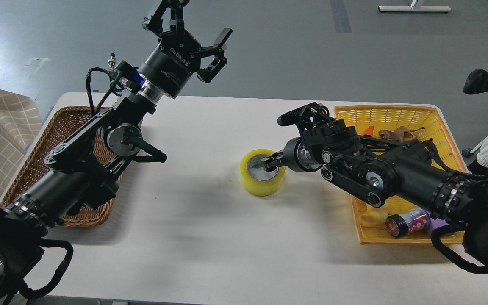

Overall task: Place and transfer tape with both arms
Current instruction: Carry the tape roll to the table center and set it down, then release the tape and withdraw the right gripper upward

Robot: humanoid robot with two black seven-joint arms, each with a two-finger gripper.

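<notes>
The tape (pixel 262 172) sits flat on the white table (pixel 210 237), roughly mid-table and a bit toward the right, hole facing up so you can see the grey-white core inside the yellow roll. The right gripper (pixel 270 163) is right on it, coming in low from the right side. One finger looks like it's dipped into the core hole, resting against the inner wall on the right-hand rim, and the fingertips (pixel 268 161) are bunched there. Whether it's really pinching the wall of the roll or just touching it, I honestly can't tell, the fingers are dark and overlap from this angle.

The left gripper (pixel 190 42) is a different story: lifted high above the far left part of the table, fingers spread wide apart, nothing between them, well apart from the roll.

Other stuff around: a brown wicker basket (pixel 49 161) on the left edge of the table, mostly covered by the left arm. A yellow plastic basket (pixel 384 114) on the right, just beside the right arm, which crosses over its left wall. Inside it there's a small can-like container with a dark lid (pixel 407 223) lying on its side near the front, plus a brownish thing (pixel 396 134) at the back that I can't make out. Between the two grippers the tabletop is bare, so only the right arm itself is crowding the roll
</notes>
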